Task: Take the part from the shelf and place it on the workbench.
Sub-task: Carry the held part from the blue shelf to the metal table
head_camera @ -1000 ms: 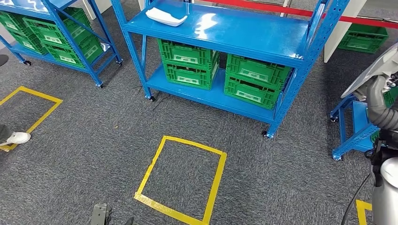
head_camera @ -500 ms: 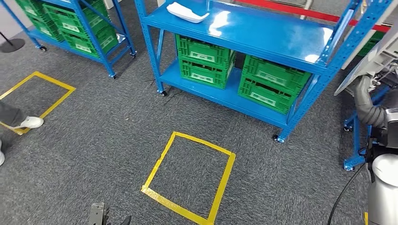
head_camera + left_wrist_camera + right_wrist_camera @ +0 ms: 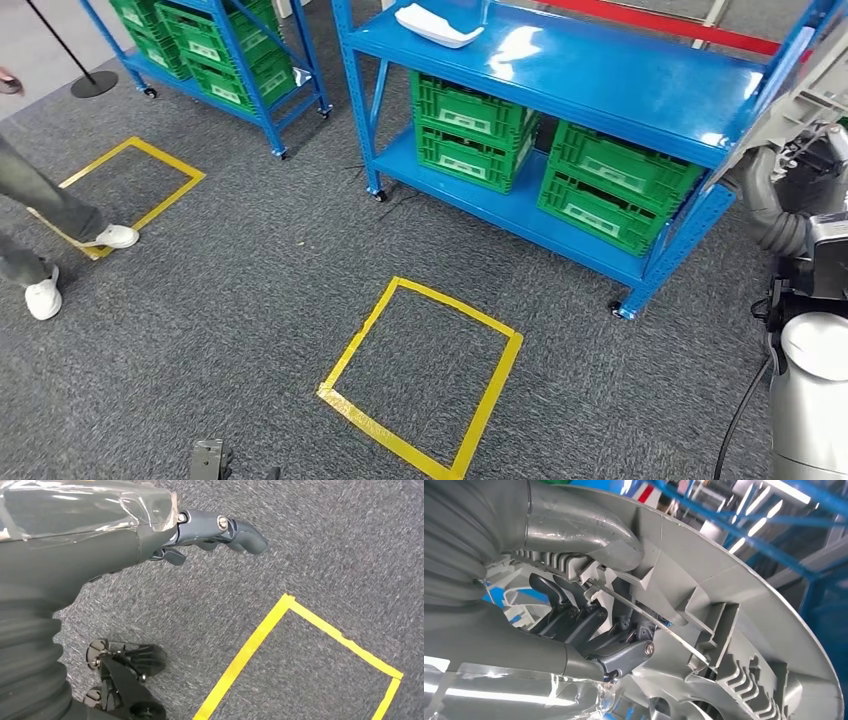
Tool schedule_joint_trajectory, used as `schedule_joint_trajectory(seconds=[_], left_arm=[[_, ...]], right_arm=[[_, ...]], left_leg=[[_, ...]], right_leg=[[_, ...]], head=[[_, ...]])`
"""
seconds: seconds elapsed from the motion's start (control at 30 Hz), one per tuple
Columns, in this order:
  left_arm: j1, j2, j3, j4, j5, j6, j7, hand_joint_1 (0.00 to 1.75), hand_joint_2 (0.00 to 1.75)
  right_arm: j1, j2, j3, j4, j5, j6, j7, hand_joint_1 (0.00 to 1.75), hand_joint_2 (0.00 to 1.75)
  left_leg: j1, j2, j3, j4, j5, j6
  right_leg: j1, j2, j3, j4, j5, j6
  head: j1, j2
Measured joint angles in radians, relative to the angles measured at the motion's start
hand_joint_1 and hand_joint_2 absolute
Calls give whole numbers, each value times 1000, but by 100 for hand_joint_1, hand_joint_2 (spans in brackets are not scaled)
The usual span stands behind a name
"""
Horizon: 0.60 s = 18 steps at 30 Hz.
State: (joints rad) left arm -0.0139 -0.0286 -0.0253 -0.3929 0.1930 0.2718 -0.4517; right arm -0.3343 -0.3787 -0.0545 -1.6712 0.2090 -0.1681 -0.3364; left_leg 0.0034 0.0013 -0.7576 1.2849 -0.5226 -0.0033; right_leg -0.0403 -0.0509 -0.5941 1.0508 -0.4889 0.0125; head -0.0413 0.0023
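Head view: blue metal shelf rack (image 3: 600,85) up at 12 o'clock, green plastic crates (image 3: 545,150) on its lower level, yellow tape square (image 3: 420,375) on the grey carpet at 6. Right hand (image 3: 822,150) at 3 o'clock grips the big grey ribbed plastic part (image 3: 800,100).

Left wrist view: left hand (image 3: 210,532) hangs over the carpet, fingers loosely spread, holding nothing.

Right wrist view: fingers (image 3: 574,615) hooked into the part's ribs.

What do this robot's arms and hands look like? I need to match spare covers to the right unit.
The right arm is a smooth silver cylinder with a black cable beside it and a grey ribbed cover at the wrist. The left hand has dark grey fingers with silver screw heads; clear glossy tape wraps its wrist. The right hand looks the same: dark fingers, thick grey thumb, taped wrist.
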Motion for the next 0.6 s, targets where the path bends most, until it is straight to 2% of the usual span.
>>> schedule_joint_trajectory(seconds=[0.03, 0.1, 0.13, 0.17, 0.23, 0.27, 0.33, 0.37, 0.4, 0.43, 0.47, 0.5, 0.53, 0.57, 0.6], left_arm=[[0, 0, 1, 0, -1, -1, 0, 0, 175], [-2, 1, 5, 0, -2, -1, 0, 0, 175], [-3, 2, 7, 0, -2, -2, -1, 0, 175], [-3, 3, 9, 0, -3, -2, -2, 0, 175], [-2, 4, 14, 0, -3, -2, -4, 0, 175], [0, 4, 17, 0, -3, -2, -5, 0, 175], [0, 2, 22, 0, -3, -2, -8, 0, 175], [-1, 0, 23, 0, -3, -2, -9, 0, 175], [-2, 0, 24, 0, -4, -2, -9, 0, 175], [-1, -1, 24, 0, -4, -2, -10, 0, 175], [0, -2, 26, 0, -5, -2, -10, 0, 175], [1, -4, 28, 0, -6, -2, -11, 0, 175], [2, -5, 31, 0, -7, -2, -13, 0, 175], [3, -6, 35, 0, -10, -3, -14, 0, 175], [3, -6, 38, 0, -13, -3, -16, 0, 175]], right_arm=[[0, 0, 2, 0, 0, 3, 0, 166, 175], [-1, 0, 4, 0, 1, 9, 1, 166, 175], [-2, 0, 5, 0, 3, 12, 2, 166, 175], [-4, 0, 6, 1, 5, 15, 2, 166, 175], [-6, 1, 10, 2, 9, 18, 4, 166, 175], [-8, 1, 12, 2, 11, 20, 5, 166, 175], [-11, 0, 17, 5, 12, 20, 7, 166, 175], [-12, -1, 18, 7, 12, 21, 7, 166, 175], [-13, -2, 18, 9, 13, 21, 7, 166, 175], [-12, -3, 20, 11, 14, 21, 8, 166, 175], [-12, -3, 21, 12, 14, 21, 8, 166, 175], [-12, -3, 23, 13, 14, 21, 8, 166, 175], [-12, -4, 24, 13, 14, 21, 8, 166, 175], [-12, -5, 24, 13, 14, 21, 9, 166, 175], [-12, -6, 24, 13, 14, 21, 9, 166, 175]], left_leg=[[-2, 6, 33, -59, 28, 6], [-13, 45, 107, -193, 69, 22], [-20, 60, 127, -234, 77, 29], [-26, 67, 133, -250, 77, 33], [-30, 46, 135, -263, 87, 41], [-29, 33, 141, -277, 95, 46], [-24, 9, 154, -306, 115, 59], [-23, -4, 155, -311, 119, 63], [-23, -17, 154, -312, 121, 65], [-24, -33, 152, -310, 122, 65], [-24, -48, 151, -307, 122, 65], [-25, -64, 149, -302, 121, 64], [-24, -80, 147, -295, 119, 62], [-24, -96, 142, -286, 116, 58], [-25, -111, 135, -274, 112, 53]], right_leg=[[2, -9, 1, 0, 0, 0], [6, -26, 3, -3, 0, 1], [8, -36, 3, -5, 1, 2], [8, -45, 4, -8, 1, 4], [10, -65, 7, -16, 3, 10], [9, -59, 6, -15, 0, 12], [10, -15, -18, 40, -33, 6], [8, 15, -43, 97, -59, 0], [9, 34, -74, 163, -84, -4], [10, 43, -100, 216, -100, -4], [9, 47, -112, 238, -102, 1], [8, 48, -106, 223, -88, 9], [5, 53, -81, 169, -60, 19], [0, 68, -51, 101, -33, 28], [-2, 82, -24, 45, -13, 30]], head=[[0, 0], [1, 0], [0, 0], [1, 0], [0, 0], [2, 0], [7, 0], [10, 0], [11, 0], [13, 0], [13, 0], [13, 0], [13, 0], [14, 0], [14, 0]])
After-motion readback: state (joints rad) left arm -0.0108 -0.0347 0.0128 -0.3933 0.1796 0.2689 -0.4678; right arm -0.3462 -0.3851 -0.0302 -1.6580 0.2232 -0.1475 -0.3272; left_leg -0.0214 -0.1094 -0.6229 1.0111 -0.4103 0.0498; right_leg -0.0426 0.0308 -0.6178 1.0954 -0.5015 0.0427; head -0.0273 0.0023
